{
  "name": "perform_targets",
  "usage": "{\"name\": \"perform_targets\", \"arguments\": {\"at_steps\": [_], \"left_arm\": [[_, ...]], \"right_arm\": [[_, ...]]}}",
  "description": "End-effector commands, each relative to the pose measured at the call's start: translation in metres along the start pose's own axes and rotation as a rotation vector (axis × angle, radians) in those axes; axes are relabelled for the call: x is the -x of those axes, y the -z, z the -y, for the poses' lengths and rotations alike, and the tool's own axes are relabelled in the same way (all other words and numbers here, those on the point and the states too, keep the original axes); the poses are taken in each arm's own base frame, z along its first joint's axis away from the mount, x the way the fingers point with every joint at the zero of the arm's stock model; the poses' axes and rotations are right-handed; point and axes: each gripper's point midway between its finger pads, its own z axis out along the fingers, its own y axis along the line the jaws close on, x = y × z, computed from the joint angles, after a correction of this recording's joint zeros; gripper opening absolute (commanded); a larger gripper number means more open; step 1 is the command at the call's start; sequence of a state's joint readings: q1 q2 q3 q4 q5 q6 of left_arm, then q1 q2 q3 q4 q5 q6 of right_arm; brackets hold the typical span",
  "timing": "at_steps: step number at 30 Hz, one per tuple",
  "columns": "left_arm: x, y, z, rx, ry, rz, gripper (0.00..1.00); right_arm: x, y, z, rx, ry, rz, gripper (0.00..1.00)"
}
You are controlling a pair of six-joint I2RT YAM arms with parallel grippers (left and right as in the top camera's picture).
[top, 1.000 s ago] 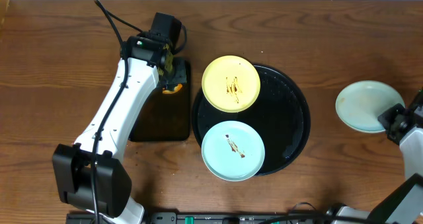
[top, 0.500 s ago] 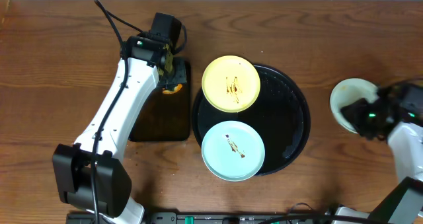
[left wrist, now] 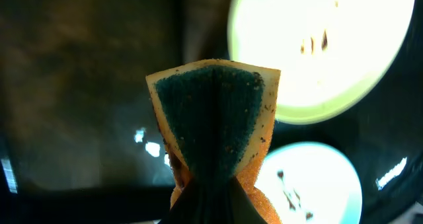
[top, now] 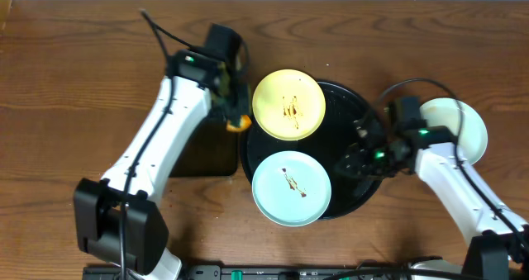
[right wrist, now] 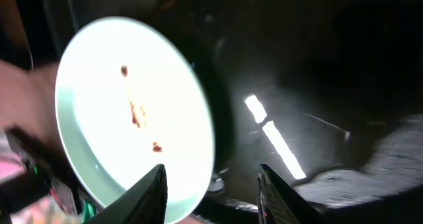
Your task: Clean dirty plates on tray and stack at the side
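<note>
The round black tray holds a pale yellow plate at its far left and a light blue plate at its near left, both with brown smears. A third pale blue plate lies on the table to the right, partly under my right arm. My left gripper is shut on an orange sponge with a dark green face, just left of the yellow plate. My right gripper is open and empty over the tray's right half, next to the blue plate.
A smaller rectangular black tray lies left of the round tray, partly under my left arm. Bare wooden table surrounds both trays.
My right arm has swung left from the side plate to over the round tray. My left gripper has moved right with the sponge, off the rectangular tray toward the yellow plate.
</note>
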State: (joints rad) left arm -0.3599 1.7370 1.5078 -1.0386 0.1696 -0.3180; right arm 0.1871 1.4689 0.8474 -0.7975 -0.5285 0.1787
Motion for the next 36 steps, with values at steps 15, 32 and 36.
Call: {"name": "perform_targets", "arguments": {"at_steps": [15, 32, 36], "left_arm": [[-0.080, -0.031, 0.058, -0.014, -0.227, -0.144, 0.08], [-0.088, -0.041, 0.086, -0.053, -0.251, -0.108, 0.08], [-0.092, -0.041, 0.092, -0.063, -0.262, -0.108, 0.08]], "right_arm": [[-0.036, -0.055, 0.014, -0.121, -0.051, -0.172, 0.17], [-0.003, -0.050, 0.044, -0.280, -0.060, -0.022, 0.01], [-0.003, -0.050, 0.044, -0.280, -0.059, -0.020, 0.01]]}}
